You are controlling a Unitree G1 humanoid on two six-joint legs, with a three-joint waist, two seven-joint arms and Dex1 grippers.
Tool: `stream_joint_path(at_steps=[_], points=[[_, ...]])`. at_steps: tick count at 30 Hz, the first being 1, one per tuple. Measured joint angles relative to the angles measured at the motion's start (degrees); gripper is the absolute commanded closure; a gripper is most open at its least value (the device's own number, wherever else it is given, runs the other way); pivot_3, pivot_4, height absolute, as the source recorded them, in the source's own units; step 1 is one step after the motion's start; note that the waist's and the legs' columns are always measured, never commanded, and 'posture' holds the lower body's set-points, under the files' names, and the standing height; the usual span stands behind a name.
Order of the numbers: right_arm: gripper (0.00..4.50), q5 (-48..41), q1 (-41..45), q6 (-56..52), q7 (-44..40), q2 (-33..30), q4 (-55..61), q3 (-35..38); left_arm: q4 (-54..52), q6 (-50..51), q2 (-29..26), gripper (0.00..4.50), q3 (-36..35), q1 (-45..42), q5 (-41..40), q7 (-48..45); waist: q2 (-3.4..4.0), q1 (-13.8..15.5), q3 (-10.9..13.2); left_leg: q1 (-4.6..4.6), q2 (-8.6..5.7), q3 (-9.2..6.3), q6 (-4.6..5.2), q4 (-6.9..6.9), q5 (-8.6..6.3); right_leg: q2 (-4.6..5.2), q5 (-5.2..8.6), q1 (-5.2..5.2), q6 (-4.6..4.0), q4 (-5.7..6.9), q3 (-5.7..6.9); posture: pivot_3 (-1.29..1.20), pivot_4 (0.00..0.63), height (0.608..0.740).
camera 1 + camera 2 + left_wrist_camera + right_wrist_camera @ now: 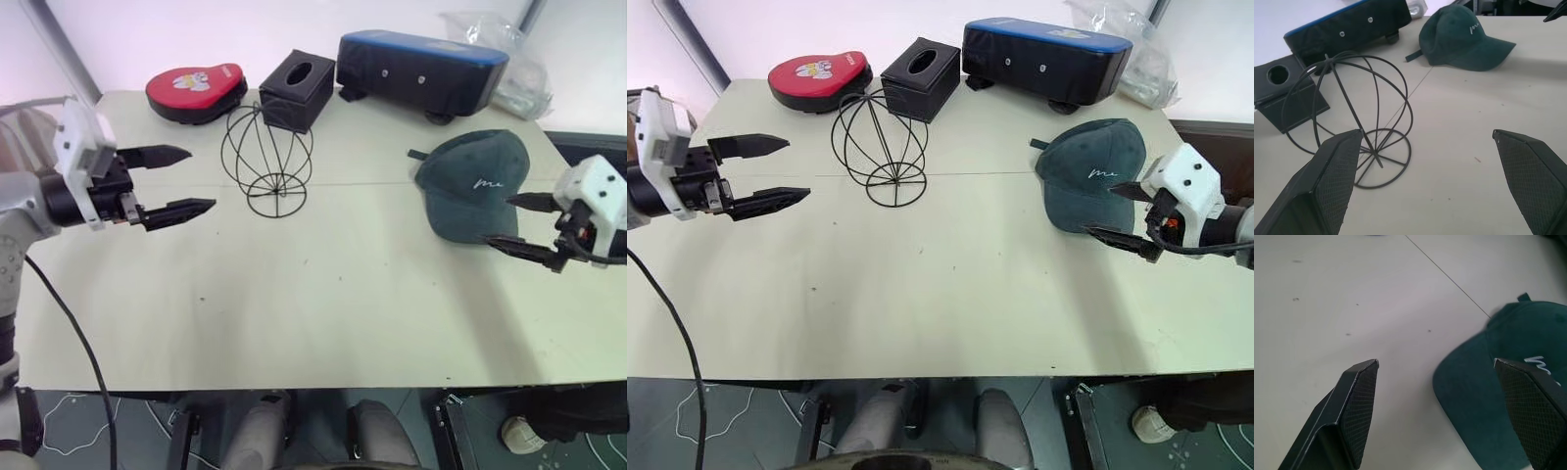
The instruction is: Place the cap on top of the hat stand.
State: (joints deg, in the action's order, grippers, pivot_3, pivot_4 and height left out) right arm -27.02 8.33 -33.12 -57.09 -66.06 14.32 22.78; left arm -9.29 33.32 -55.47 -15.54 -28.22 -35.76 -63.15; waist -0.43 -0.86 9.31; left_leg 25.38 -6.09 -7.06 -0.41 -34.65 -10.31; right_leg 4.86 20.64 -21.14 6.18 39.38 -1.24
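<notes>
The dark teal cap (475, 181) lies on the right side of the table (323, 313), brim toward the front, with white script on its front. The black wire hat stand (266, 162) stands upright left of centre and carries nothing. My right gripper (498, 219) is open at the cap's brim edge; in the right wrist view one finger hangs over the brim (1484, 401) and the other over bare table. My left gripper (201, 178) is open a short way left of the stand, pointing at it. The left wrist view shows the stand (1352, 107) close ahead and the cap (1459, 36) beyond.
Along the table's far edge sit a red padded case (196, 90), a black tissue box (297, 90) just behind the stand, and a long dark case with a blue top (421, 69). A clear plastic bag (500, 59) lies at the far right corner.
</notes>
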Motion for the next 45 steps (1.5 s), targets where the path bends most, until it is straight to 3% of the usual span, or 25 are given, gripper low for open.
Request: stream_joint_path(at_steps=[8, 16, 24, 45], points=[[0.66, 6.3, -10.7, 6.7, 6.6, 9.3, 5.9, 7.6, 2.2, -1.0, 5.1, 0.0, 4.8, -5.6, 0.2, -0.1, -0.02, 0.2, 0.0, -0.01, -0.02, -0.03, 0.01, -0.14, 0.0, -0.03, -0.03, 0.13, 0.06, 0.0, 0.04, 0.0, 0.15, 0.74], [0.66, 14.7, -17.1, 18.3, 11.6, 14.8, 6.6, 8.7, 3.5, -1.5, 6.1, 0.0, 5.7, -6.5, 0.3, -0.5, -0.02, 0.1, 0.0, -0.03, -0.01, -0.03, 0.01, -0.17, 0.0, -0.06, -0.03, 0.16, 0.06, 0.0, 0.03, 0.0, 0.15, 0.74], [0.66, 23.4, -18.0, 32.4, 17.3, 18.3, 0.2, 6.8, 3.5, -1.5, 6.2, 0.0, 5.7, -6.4, 0.3, -0.4, -0.02, 0.1, 0.0, -0.05, -0.01, -0.04, 0.0, -0.19, 0.0, -0.07, -0.03, 0.18, 0.06, 0.01, 0.03, 0.0, 0.15, 0.74], [0.66, 33.8, -16.7, 50.2, 25.5, 20.0, -14.2, -1.2, -1.1, -0.2, 5.8, 0.0, 4.4, -3.6, 0.0, 2.1, 0.0, 0.1, 0.0, -0.08, -0.01, -0.04, -0.2, -0.19, 0.12, -0.1, -0.02, 0.21, 0.06, 0.01, 0.01, 0.0, 0.15, 0.74]])
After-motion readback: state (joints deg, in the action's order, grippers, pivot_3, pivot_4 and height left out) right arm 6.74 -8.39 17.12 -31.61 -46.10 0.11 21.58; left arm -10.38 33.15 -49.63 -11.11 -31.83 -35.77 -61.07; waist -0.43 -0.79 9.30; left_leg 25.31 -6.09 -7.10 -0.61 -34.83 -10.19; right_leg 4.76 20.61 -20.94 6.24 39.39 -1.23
